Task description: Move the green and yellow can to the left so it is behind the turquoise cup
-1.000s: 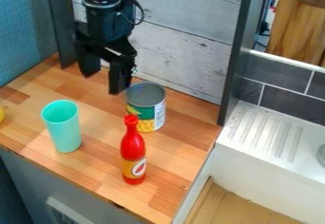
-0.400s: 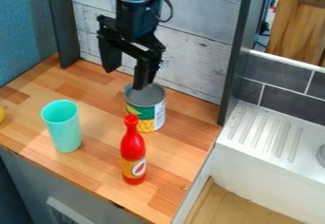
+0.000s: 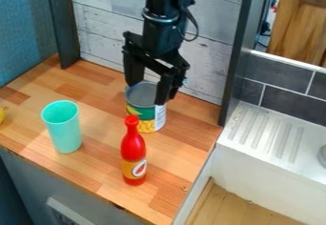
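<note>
Surface: wood-block counter [image 3: 96,171], with a plank wall [image 3: 98,31] along its far side and a dark post [image 3: 239,57] at the far right.
Right-hand fixture: ridged white sink ledge [image 3: 255,148], beyond the surface's right edge.
Bottle: red, with an orange label [image 3: 133,151]; stood upright on the near side of the can, apart from it.
Left-edge item: yellow, only partly in sight [image 3: 2,116].
Cup: pale green [image 3: 64,131], upright, mouth up, inner wall showing; stood left of the can and bottle, well apart from both.
Can: grey-topped, with a corn label [image 3: 141,113]; stood upright towards the surface's far side, near the wall; contents could not be told.
Tool: black [image 3: 147,93], open, its two fingers wide apart, pointing down at the can's top; held nothing; contact with the rim could not be told.
</note>
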{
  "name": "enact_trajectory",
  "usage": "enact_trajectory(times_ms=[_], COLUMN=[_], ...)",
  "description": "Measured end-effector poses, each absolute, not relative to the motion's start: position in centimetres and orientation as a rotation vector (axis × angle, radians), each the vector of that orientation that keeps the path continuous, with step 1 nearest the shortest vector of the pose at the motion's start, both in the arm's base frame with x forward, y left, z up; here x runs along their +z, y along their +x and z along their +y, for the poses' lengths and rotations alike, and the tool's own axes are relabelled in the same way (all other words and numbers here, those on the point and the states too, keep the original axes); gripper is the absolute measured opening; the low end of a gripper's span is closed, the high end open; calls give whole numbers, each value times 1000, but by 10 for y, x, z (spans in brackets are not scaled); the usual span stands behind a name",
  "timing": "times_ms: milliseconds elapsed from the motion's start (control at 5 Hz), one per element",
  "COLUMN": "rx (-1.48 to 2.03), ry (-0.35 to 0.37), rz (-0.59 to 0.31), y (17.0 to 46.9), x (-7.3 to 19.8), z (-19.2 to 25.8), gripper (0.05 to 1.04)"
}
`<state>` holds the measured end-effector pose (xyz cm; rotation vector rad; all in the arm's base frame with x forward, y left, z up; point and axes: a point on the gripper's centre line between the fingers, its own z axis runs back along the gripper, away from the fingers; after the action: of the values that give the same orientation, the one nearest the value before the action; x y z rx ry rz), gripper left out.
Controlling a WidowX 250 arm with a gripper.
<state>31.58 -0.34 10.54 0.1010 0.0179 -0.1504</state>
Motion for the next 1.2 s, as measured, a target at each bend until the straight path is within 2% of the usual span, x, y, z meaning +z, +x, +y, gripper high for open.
enact_trajectory(times_ms=[600,1200], rx=[-196,-190], ry=[22,48], rz=[38,101], y=[339,345], x=[72,44], z=[-37,-35], gripper=[1000,1000])
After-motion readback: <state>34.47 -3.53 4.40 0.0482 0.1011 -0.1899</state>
